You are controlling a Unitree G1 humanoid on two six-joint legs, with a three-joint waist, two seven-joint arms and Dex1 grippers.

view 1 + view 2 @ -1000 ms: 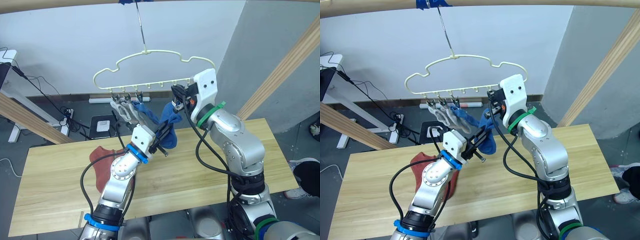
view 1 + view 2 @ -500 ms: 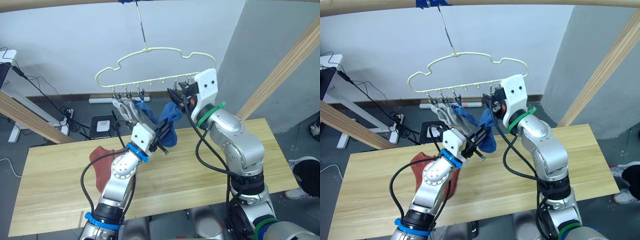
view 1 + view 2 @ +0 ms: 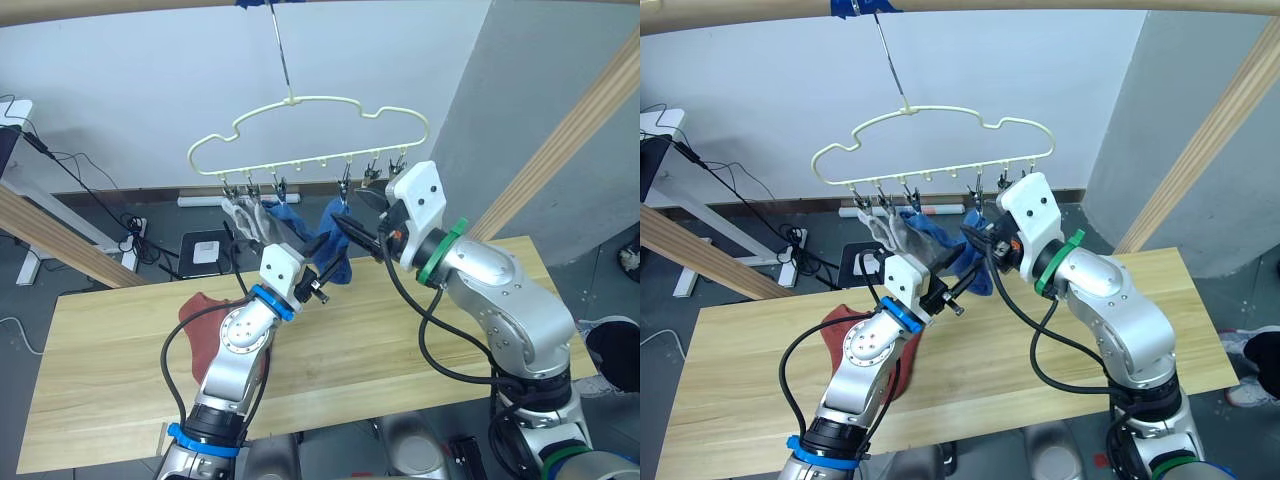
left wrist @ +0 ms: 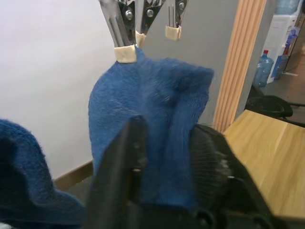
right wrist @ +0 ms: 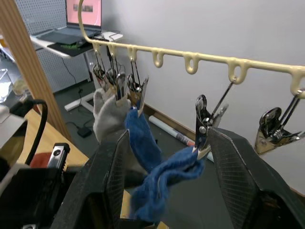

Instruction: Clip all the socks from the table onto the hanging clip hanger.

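White wall and a grey floor with cables lie behind the clip hanger point(image 3: 300, 140), which hangs by its long hook from a wooden rail point(image 3: 120, 8) marked with blue tape. Just below the hanger's row of clips, the left gripper point(image 4: 164, 157) is opening to let go of a blue sock point(image 4: 157, 143), its two black fingers on either side of the lower fabric; the sock's upper edge is caught in a metal clip point(image 4: 125, 47) of the hanger. The right gripper point(image 5: 164, 157) stands just beside that same clip on the hanger's right half, its fingers spread wide with nothing between them. Toward the hanger's left end, two light grey socks point(image 3: 245, 215) and a second blue sock point(image 3: 290, 222) hang from neighbouring clips, close together. Well below the hanger, the table point(image 3: 110, 340) carries a rust-red sock point(image 3: 200, 325), partly hidden behind the left arm. Beyond the hanger's right side a slanted wooden post point(image 3: 560, 150) rises.
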